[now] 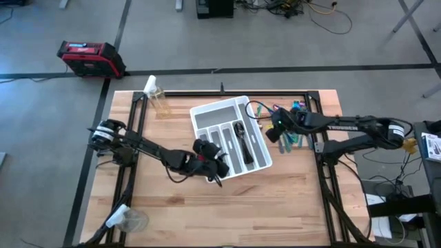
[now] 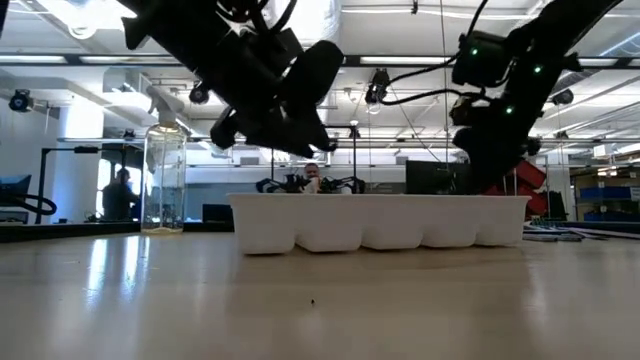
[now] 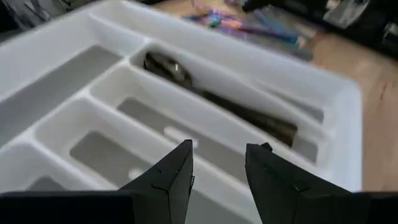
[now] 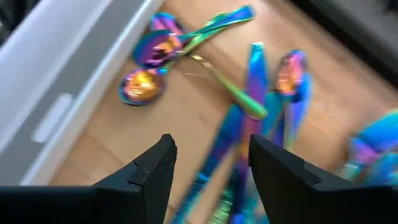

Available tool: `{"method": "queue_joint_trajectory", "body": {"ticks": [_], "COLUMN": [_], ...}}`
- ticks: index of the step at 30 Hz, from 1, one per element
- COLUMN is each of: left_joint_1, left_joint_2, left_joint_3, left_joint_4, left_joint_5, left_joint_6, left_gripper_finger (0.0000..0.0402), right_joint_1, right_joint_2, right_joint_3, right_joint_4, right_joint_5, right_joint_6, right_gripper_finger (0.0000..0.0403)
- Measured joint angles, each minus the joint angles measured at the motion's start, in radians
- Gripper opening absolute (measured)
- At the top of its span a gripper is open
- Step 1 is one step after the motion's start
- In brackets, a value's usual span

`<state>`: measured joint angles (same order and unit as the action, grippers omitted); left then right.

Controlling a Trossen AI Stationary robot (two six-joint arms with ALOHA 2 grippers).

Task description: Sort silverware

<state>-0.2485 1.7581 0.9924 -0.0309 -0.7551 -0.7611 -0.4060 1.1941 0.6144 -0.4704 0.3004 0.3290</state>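
A white compartmented tray [image 1: 207,118] sits at the table's middle, with one dark spoon [image 3: 217,102] lying in a long slot [image 1: 242,141]. Several iridescent pieces of silverware [image 1: 289,136] lie loose on the wood right of the tray; spoons [image 4: 152,53] and longer pieces [image 4: 249,124] show in the right wrist view. My left gripper [image 3: 217,180] hovers open over the tray's near end [image 1: 215,165], holding nothing. My right gripper [image 4: 208,174] hangs open above the loose silverware [image 1: 279,127], touching none of it.
A clear spray bottle [image 1: 157,96] stands at the table's far left, also seen in the low view [image 2: 165,170]. Another clear spray bottle stands at the near left corner. Bare wood [image 1: 227,213] spreads in front of the tray.
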Motion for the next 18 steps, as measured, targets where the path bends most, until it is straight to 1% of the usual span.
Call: {"method": "queue_joint_trajectory", "body": {"ticks": [5, 9, 14, 18], "left_joint_1": [-0.001, -0.014, -0.045, -0.067], "left_joint_2": [0.014, 0.013, 0.010, -0.009], "left_joint_3": [0.000, 0.000, 0.000, 0.000], "left_joint_4": [-0.130, -0.237, -0.267, -0.261], "left_joint_5": [0.108, 0.158, 0.228, 0.236], "left_joint_6": [-0.098, -0.186, -0.202, -0.209], "left_gripper_finger": [0.0132, 0.0132, 0.0132, 0.0132], "right_joint_1": [-0.006, 0.014, 0.074, 0.161], "right_joint_2": [0.082, 0.152, 0.205, 0.207], "right_joint_3": [0.000, 0.000, -0.001, 0.002], "right_joint_4": [0.059, 0.100, 0.176, 0.290], "right_joint_5": [-0.075, -0.195, -0.352, -0.407], "right_joint_6": [0.008, 0.046, 0.074, 0.087], "right_gripper_finger": [0.0174, 0.0167, 0.0157, 0.0149]}}
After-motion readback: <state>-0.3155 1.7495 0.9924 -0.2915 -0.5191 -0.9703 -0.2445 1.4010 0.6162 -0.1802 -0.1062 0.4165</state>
